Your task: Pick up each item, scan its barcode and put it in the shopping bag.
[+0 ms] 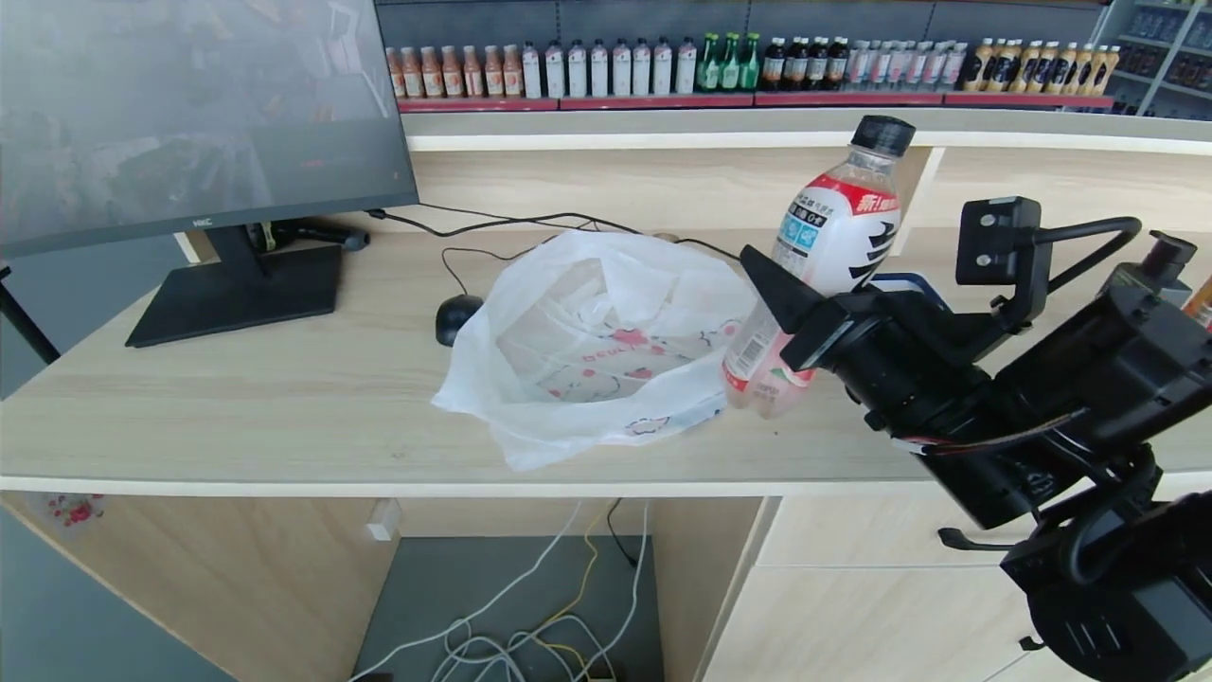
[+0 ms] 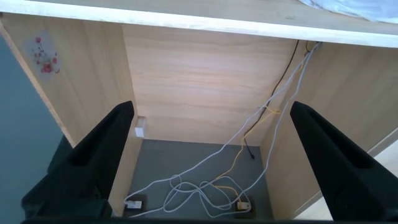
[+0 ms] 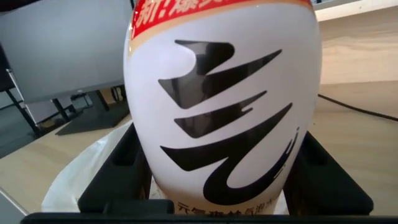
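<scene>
My right gripper (image 1: 800, 317) is shut on a drink bottle (image 1: 819, 260) with a black cap and a white, red and black label, holding it tilted just above the counter at the right edge of the shopping bag. The white plastic shopping bag (image 1: 592, 341) lies open on the wooden counter (image 1: 284, 398), printed with small red flowers. In the right wrist view the bottle's label (image 3: 224, 118) sits close between the fingers (image 3: 115, 174), with the bag (image 3: 74, 180) behind. My left gripper (image 2: 211, 162) is open at about the height of the counter top, in front of the cabinet recess.
A monitor on a black stand (image 1: 204, 142) occupies the counter's left, with a black barcode scanner (image 1: 308, 232) behind its stand. A black mouse (image 1: 456, 317) and its cable lie beside the bag. More bottles (image 1: 1160, 260) stand at far right. Loose cables (image 2: 211, 186) trail under the counter.
</scene>
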{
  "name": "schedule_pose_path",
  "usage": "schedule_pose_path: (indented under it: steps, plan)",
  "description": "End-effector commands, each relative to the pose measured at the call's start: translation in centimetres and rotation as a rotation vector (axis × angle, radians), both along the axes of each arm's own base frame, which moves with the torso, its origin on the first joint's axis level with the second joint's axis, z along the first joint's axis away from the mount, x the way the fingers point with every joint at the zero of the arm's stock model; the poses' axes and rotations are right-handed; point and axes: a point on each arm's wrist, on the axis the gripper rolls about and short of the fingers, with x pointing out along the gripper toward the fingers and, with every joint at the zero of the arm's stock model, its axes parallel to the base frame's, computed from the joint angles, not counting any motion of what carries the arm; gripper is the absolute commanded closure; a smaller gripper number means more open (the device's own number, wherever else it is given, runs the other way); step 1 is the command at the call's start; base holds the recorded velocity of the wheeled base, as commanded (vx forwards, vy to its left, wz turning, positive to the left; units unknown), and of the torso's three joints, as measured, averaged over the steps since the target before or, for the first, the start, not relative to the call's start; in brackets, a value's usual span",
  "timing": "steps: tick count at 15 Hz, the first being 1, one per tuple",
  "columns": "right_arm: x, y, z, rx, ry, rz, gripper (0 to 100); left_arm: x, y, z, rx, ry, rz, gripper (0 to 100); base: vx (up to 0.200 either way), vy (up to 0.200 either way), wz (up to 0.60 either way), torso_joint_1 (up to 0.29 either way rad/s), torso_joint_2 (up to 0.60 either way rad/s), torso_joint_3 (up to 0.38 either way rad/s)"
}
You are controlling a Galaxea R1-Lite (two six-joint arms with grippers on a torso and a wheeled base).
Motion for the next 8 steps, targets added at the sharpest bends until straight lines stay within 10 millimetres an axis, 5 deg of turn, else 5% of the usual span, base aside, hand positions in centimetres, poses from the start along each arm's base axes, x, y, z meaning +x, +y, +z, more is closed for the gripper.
schedule_pose_path:
  steps: [1, 2, 8]
  plan:
    - [0.0, 0.1, 0.0, 0.001, -0.002, 0.002, 100, 0.0, 0.0, 0.0, -0.001, 0.000, -0.001, 0, 0.000, 0.200, 0.00, 0.007, 0.00, 0.002]
    - [-0.1, 0.0, 0.1, 0.000, -0.003, 0.002, 100, 0.0, 0.0, 0.0, -0.001, 0.000, 0.001, 0, 0.000, 0.200, 0.00, 0.002, 0.01, -0.002]
    - [-0.4, 1.8, 2.3, -0.003, -0.097, 0.039, 100, 0.0, 0.0, 0.0, 0.001, 0.000, -0.001, 0, 0.000, 0.000, 0.00, 0.000, 0.00, 0.000]
